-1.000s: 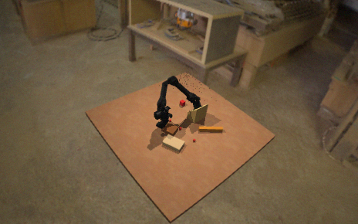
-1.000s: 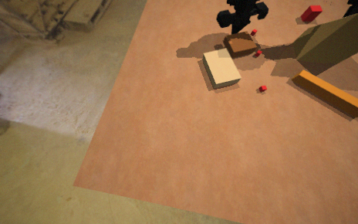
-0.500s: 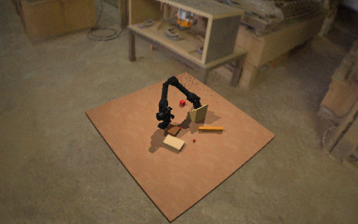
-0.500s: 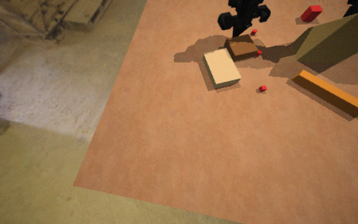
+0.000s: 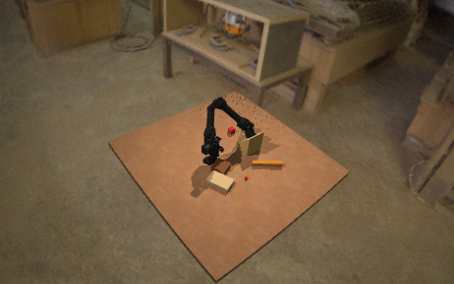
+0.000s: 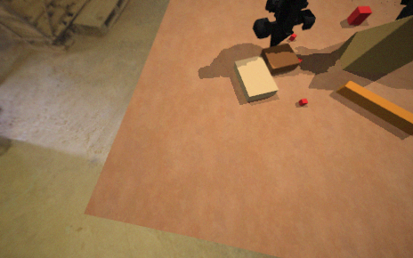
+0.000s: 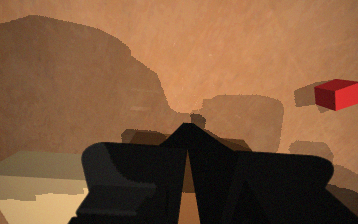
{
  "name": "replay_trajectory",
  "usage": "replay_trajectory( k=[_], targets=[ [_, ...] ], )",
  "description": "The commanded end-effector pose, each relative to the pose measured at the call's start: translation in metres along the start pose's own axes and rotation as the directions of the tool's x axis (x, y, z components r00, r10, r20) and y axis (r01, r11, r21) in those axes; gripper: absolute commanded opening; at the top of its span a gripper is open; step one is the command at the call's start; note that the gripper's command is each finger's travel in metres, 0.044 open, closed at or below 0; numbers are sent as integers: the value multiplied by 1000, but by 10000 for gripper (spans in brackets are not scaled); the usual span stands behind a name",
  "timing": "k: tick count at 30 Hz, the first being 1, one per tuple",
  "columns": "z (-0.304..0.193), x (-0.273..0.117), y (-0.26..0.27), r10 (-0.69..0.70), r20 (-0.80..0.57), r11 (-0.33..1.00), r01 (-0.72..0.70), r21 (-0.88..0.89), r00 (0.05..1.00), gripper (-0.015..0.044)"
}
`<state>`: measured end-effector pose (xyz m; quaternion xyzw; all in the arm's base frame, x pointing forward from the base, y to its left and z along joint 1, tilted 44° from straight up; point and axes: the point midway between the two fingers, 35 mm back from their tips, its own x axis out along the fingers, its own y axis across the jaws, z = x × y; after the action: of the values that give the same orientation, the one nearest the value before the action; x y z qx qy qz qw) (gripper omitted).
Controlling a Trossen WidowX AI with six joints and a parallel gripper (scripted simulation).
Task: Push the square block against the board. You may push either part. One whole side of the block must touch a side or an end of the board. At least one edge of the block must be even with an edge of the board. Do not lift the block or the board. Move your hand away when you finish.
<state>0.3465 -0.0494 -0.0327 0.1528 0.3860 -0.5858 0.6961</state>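
The brown square block (image 5: 222,166) (image 6: 281,59) (image 7: 145,137) lies flat beside the cream board (image 5: 220,181) (image 6: 255,79) (image 7: 35,207), at its back right long side in the exterior view. They are very close; whether a whole side touches is not clear. The block's back edge sits a little farther back than the board's back end. My gripper (image 5: 210,161) (image 6: 272,44) (image 7: 187,128) is shut and empty. It points down at the block's back edge; contact cannot be told. In the wrist view the fingers hide much of the block.
An olive upright panel (image 5: 251,144) (image 6: 378,49) and an orange bar (image 5: 267,163) (image 6: 378,108) stand to the right. A red box (image 5: 231,130) (image 6: 360,15) lies at the back. Several tiny red cubes lie around, one (image 5: 246,178) (image 6: 303,102) right of the board.
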Motion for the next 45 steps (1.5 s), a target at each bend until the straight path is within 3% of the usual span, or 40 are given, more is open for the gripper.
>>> replay_trajectory(
  k=[1,30,45],
  targets=[
    [-12,4,-2,-10,-10,1000,10,-5,1000,0],
    [-56,4,-7,-13,-6,1000,13,-4,1000,0],
    [-36,4,-4,-12,-6,1000,12,-4,1000,0]
  ],
)
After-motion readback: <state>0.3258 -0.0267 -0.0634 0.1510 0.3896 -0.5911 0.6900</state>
